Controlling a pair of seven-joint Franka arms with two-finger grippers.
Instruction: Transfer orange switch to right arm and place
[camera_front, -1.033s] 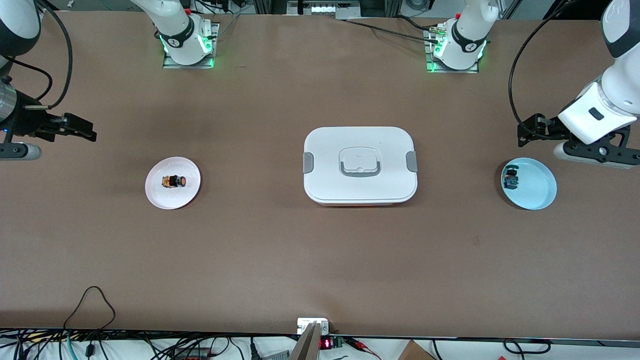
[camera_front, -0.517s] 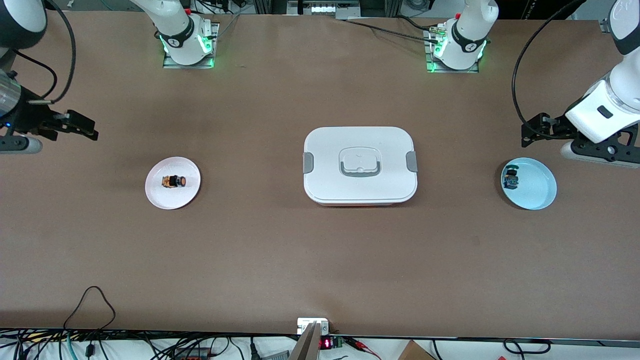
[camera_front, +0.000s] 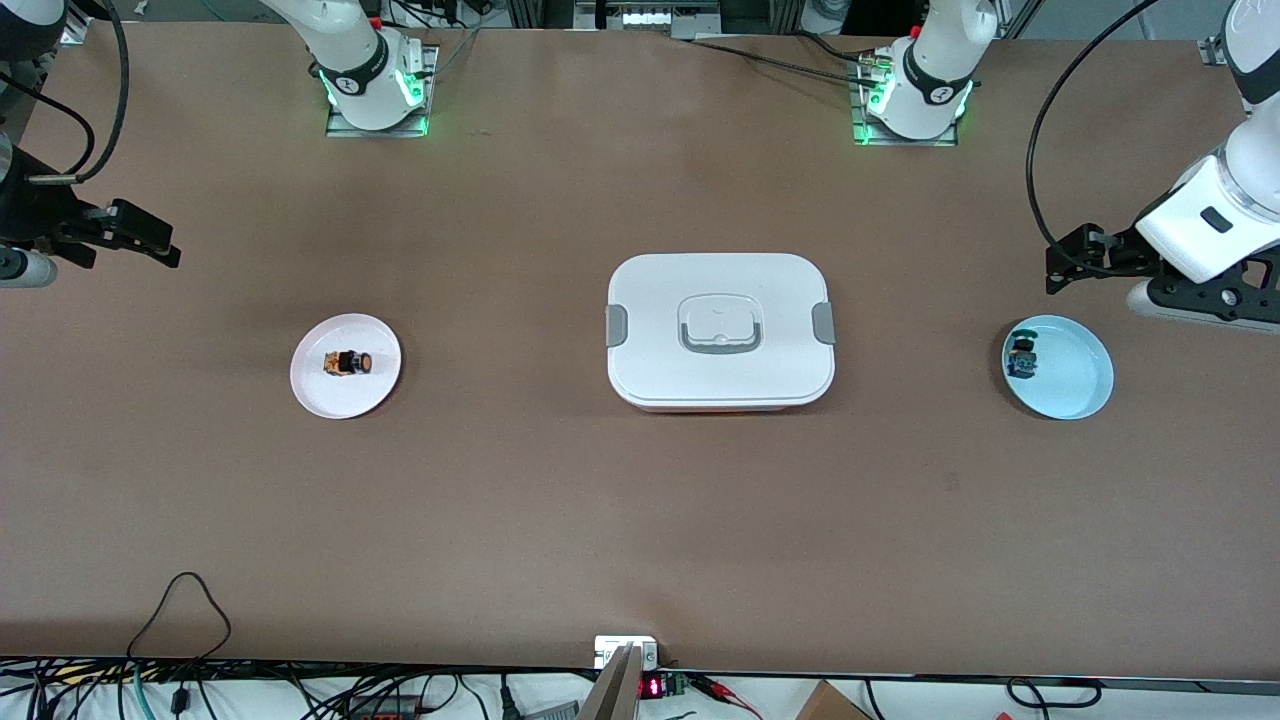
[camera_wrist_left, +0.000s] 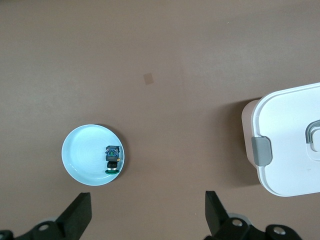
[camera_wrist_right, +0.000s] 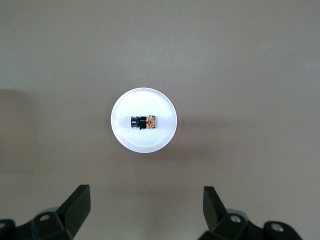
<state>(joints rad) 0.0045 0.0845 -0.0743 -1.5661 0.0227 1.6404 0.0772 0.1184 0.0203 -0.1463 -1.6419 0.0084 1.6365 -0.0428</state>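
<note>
- Right gripper (camera_front: 150, 238): fingers (camera_wrist_right: 77, 202) spread apart, empty, raised over bare table at the right arm's end.
- Left gripper (camera_front: 1062, 268): fingers (camera_wrist_left: 80, 212) spread apart, empty, raised just beside the blue plate (camera_front: 1080, 385).
- Orange switch (camera_front: 348, 363): lying in the white plate (camera_front: 345, 398), toward the right arm's end.
- Lidded white box (camera_front: 720, 331): table centre.

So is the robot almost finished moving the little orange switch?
Not yet, it has barely begun. The orange switch lies untouched on the white plate toward the right arm's end of the table. The right tool is open and empty over bare table near that plate. The left tool is open too, over the table near the blue plate. Picking up, handing over and placing are all left.
</note>
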